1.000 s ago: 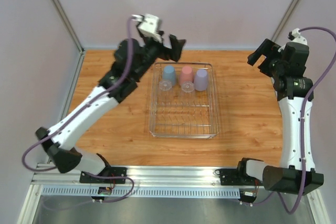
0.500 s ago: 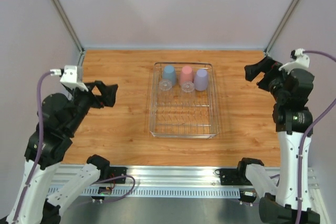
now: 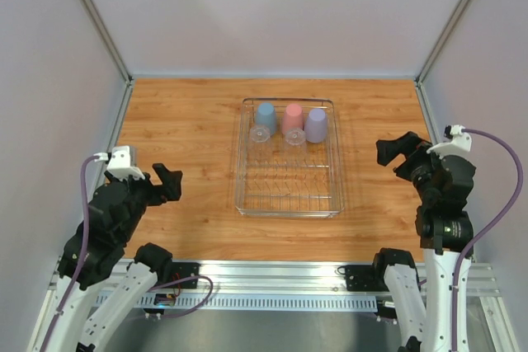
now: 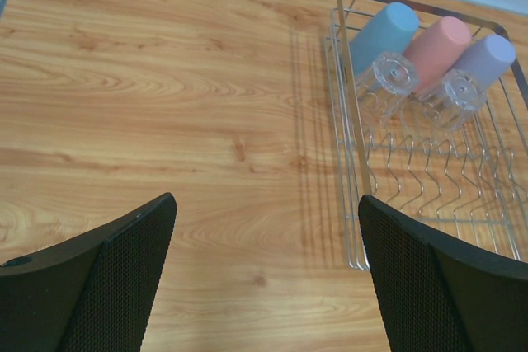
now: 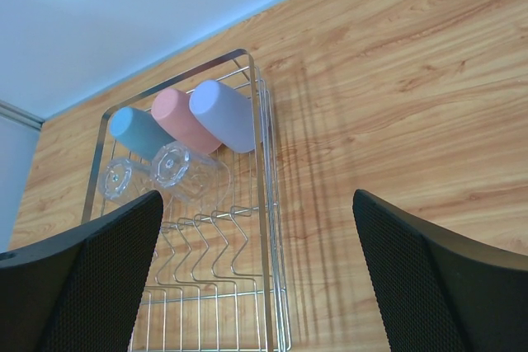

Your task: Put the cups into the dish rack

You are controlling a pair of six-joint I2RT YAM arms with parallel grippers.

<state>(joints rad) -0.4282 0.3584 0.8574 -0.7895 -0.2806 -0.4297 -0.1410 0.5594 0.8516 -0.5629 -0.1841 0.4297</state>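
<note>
1. Nearest to me, the left gripper [image 4: 266,199] hangs high over the near-left part of the wooden table [image 3: 181,121], its two fingers spread wide with nothing between them.
2. Across on the near right, the right gripper [image 5: 256,195] is likewise spread wide and carries nothing; it sits off the rack's right side.
3. Between the two arms and a bit farther out, the dish rack [image 3: 289,213] stands in the middle of the table. Its near half shows only bare wire.
4. Toward the rack's far end lie two clear cups, one on the left [image 3: 260,133] and one beside it [image 3: 295,137], bases turned toward me.
5. Right behind them, along the far wall of the rack, the blue cup [image 3: 266,113], the pink cup [image 3: 292,114] and the lavender cup [image 3: 316,124] sit side by side, left to right, packed close together.
</note>
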